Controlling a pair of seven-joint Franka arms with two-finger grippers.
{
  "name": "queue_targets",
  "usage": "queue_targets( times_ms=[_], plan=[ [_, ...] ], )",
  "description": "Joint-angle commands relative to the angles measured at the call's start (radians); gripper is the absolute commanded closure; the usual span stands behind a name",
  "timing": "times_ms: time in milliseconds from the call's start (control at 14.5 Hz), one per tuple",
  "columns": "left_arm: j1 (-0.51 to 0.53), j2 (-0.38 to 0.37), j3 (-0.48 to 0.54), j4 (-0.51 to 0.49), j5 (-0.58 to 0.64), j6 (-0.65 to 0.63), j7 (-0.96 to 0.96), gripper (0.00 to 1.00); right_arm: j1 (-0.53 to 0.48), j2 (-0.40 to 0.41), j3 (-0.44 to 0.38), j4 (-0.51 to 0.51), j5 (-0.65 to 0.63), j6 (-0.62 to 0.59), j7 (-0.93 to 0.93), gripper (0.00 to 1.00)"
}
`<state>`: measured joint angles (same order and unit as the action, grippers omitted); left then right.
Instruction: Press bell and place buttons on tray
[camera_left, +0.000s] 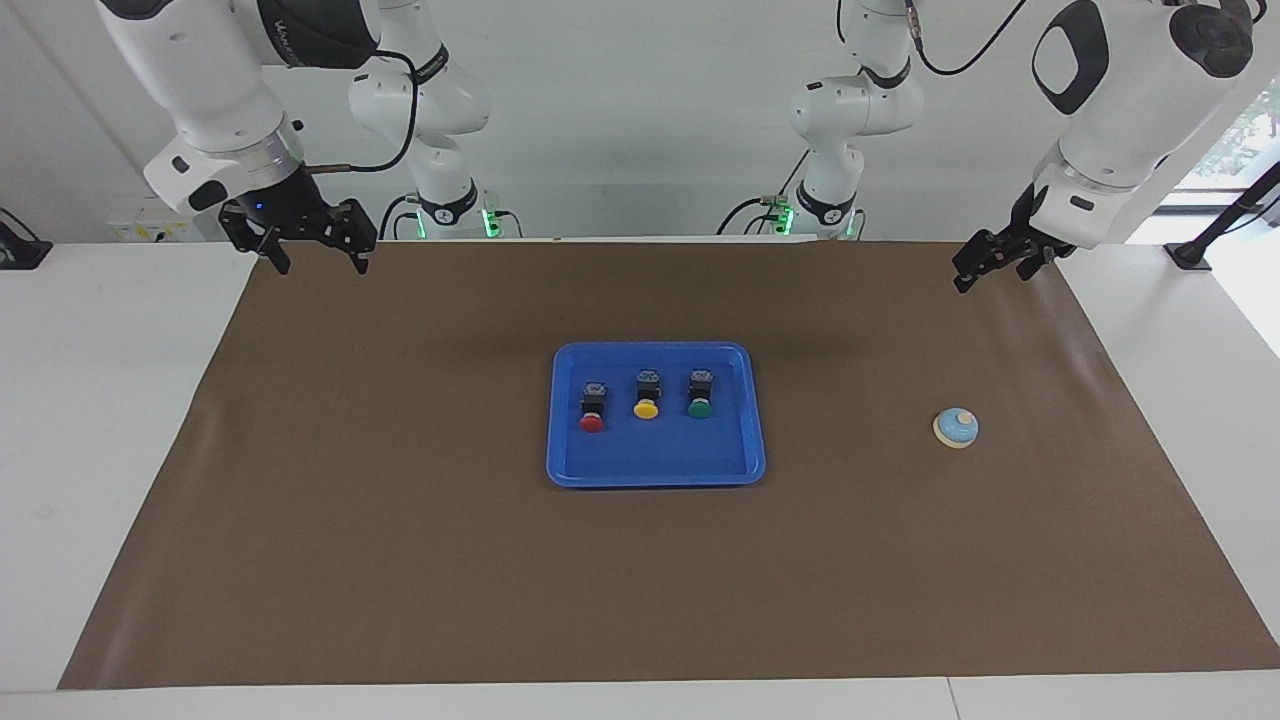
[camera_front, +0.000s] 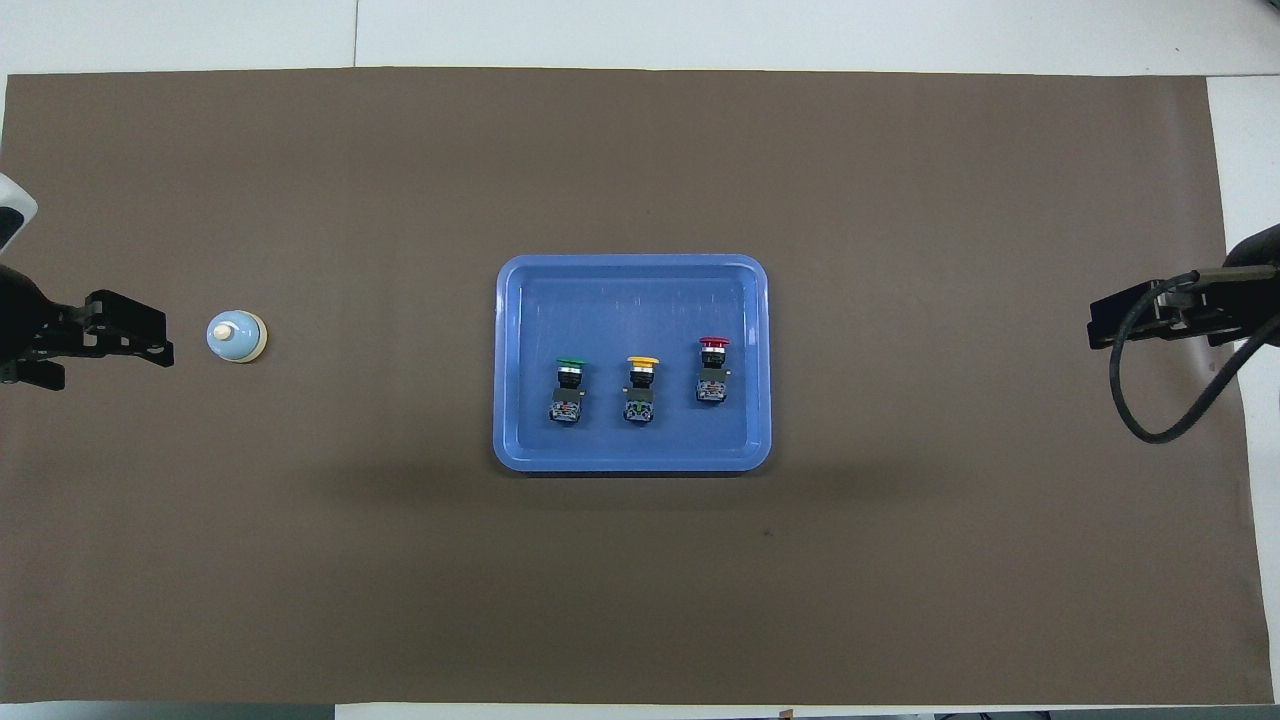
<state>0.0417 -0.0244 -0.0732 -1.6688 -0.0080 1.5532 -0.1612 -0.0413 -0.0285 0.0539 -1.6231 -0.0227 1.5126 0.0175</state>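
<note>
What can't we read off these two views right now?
- Left gripper: overhead view, its wrist is cut off by the frame edge.
- Right gripper: overhead view, a cable loop crosses it, rest cut off.
- Buttons in the tray: markings too small, both views.
- Bell: whether pressed can't be told.

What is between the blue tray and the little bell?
Nothing: only bare brown mat lies between the tray and the bell. The overhead view shows it best.
</note>
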Motion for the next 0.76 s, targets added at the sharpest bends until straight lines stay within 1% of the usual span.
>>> queue_targets(
  times_ms=[0,138,689],
  plan=[
    [-0.014,-0.002,0.009,0.006,-0.010,0.024,0.020,0.00,-0.020,-0.014,0.014,-0.012,-0.002,-0.005,-0.024,0.00],
    [-0.014,0.001,0.009,0.008,-0.010,0.050,0.045,0.00,-0.020,-0.014,0.014,-0.012,-0.002,-0.005,-0.022,0.00],
    [-0.014,0.000,0.007,0.006,-0.009,0.054,0.046,0.00,-0.020,-0.014,0.014,-0.012,-0.002,-0.005,-0.022,0.00]
  ],
)
